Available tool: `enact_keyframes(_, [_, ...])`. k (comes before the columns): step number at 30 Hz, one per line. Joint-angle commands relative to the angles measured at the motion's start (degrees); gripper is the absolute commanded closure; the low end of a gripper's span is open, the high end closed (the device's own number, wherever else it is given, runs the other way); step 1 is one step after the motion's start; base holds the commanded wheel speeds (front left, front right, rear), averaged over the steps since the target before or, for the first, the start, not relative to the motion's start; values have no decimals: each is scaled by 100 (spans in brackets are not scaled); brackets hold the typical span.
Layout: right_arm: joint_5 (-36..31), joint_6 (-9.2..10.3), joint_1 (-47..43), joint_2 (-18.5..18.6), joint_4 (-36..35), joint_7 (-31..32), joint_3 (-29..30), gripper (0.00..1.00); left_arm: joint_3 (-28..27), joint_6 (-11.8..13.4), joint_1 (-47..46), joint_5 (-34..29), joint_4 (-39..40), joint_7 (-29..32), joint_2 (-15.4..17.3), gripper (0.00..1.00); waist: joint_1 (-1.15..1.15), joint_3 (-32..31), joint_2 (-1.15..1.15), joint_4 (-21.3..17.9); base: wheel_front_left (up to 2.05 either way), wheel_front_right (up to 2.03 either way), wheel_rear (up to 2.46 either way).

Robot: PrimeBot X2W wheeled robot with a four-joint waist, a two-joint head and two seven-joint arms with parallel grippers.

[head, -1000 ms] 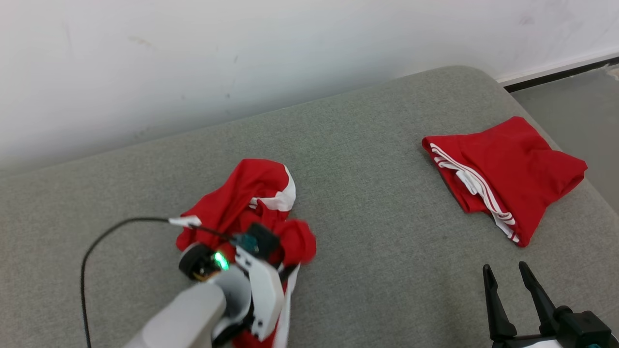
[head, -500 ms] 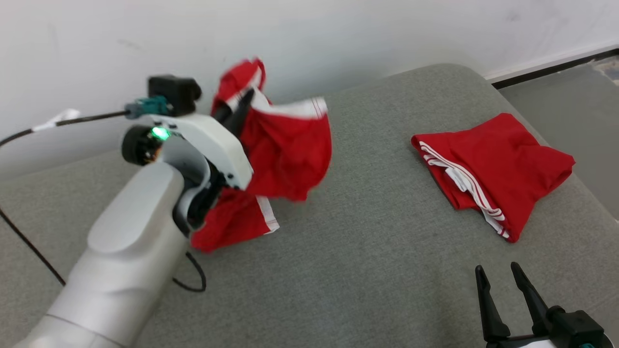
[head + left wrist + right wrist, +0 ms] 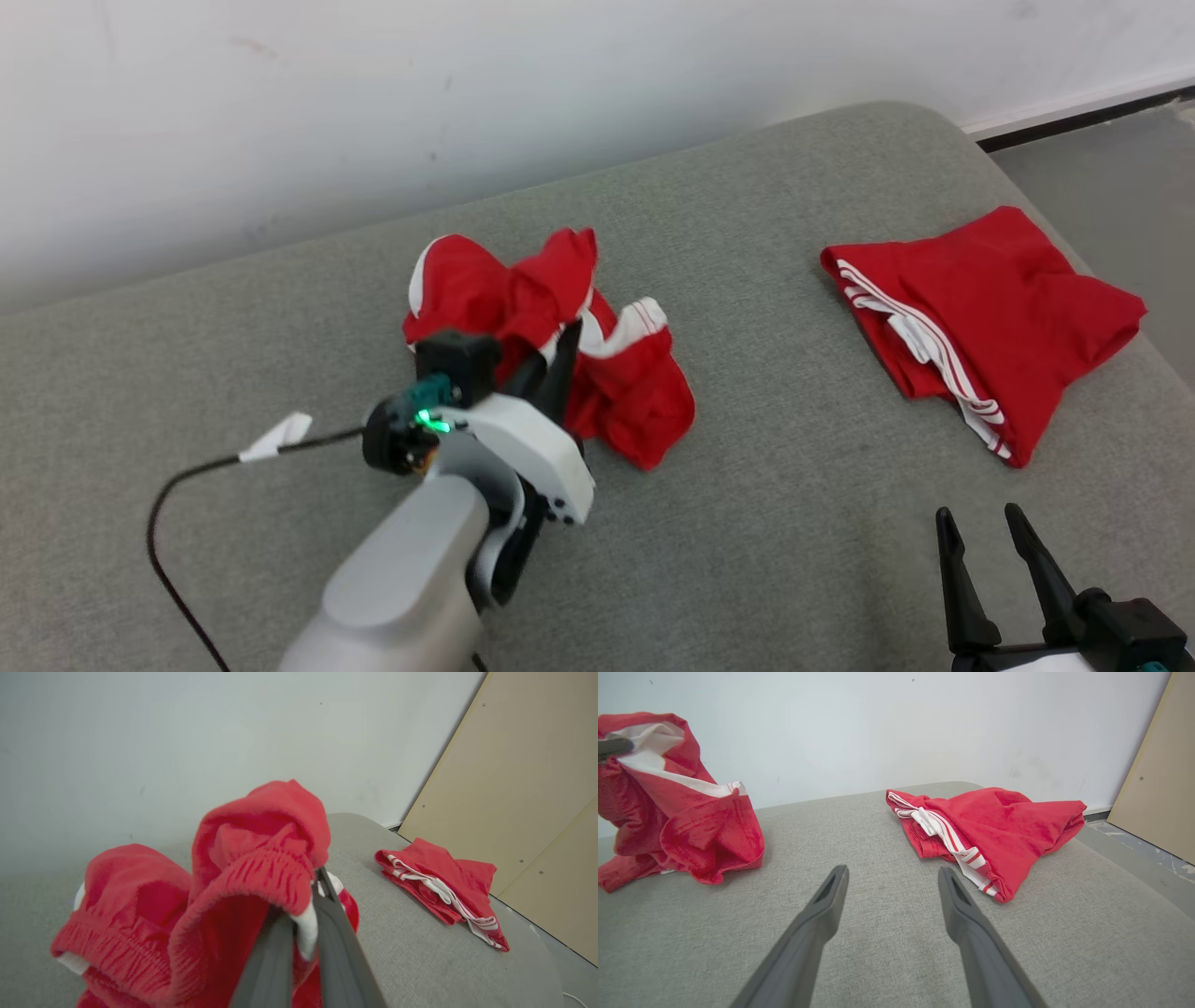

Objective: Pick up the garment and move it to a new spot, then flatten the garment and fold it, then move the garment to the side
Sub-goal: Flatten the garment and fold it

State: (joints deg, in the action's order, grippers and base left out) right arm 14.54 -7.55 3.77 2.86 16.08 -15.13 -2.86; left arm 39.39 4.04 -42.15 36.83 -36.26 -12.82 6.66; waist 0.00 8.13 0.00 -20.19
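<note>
At far left, a black cable (image 3: 159, 523) with a white tag (image 3: 275, 436) trails over the grey cushion (image 3: 794, 523). Next, our left gripper (image 3: 553, 347) is clamped tight on a white-trimmed edge of the crumpled red shorts (image 3: 635, 401). They sit mid-cushion, bunched up at the fingers, with the lower folds resting on the fabric. Well to the right lie folded red shorts (image 3: 1008, 308). At lower right, our right gripper (image 3: 977, 515) hovers with its jaws spread wide, holding nothing.

Grey cushion (image 3: 794, 523), crumpled garment (image 3: 644, 411), folded garment (image 3: 1013, 308)
</note>
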Motion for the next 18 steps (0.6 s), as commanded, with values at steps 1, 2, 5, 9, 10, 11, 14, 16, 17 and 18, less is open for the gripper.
enact_keyframes(1, [5,14,60,11,-10,3,22,0,62,-36,231,-22,13,-78,-29,100,0,43,0,106,0,0,0])
enact_keyframes(2, [-13,14,65,11,-6,2,35,0,124,-26,346,-61,25,-111,-60,100,0,50,0,154,0,0,0])
enact_keyframes(5, [-47,14,61,12,1,2,81,0,248,-16,673,-70,91,-149,-127,100,0,55,0,299,0,0,0])
enact_keyframes(9, [-96,14,25,11,10,2,123,0,337,-36,1038,-112,215,-189,-100,100,0,43,0,498,0,0,0])
enact_keyframes(10, [-111,14,15,12,13,2,138,0,361,-54,1121,-114,255,-190,-88,100,0,38,0,540,0,0,0])
enact_keyframes(11, [-115,14,7,14,16,2,154,0,375,-95,1216,-70,288,-189,-95,100,0,32,0,581,0,0,0])
enact_keyframes(14, [-140,14,-10,12,29,2,145,0,412,-156,1417,-35,376,-204,-69,100,0,7,0,675,0,0,0])
enact_keyframes(16, [-150,14,-23,13,31,3,141,0,425,-198,1528,-9,416,-211,-62,87,0,-7,0,725,0,0,0])
enact_keyframes(17, [-152,14,-26,12,31,3,137,0,436,-211,1565,-16,428,-214,-46,75,0,-13,0,745,0,0,0])
enact_keyframes(18, [-161,14,-29,12,32,2,131,0,467,-252,1599,-23,439,-216,-36,58,0,-22,0,761,0,0,0])
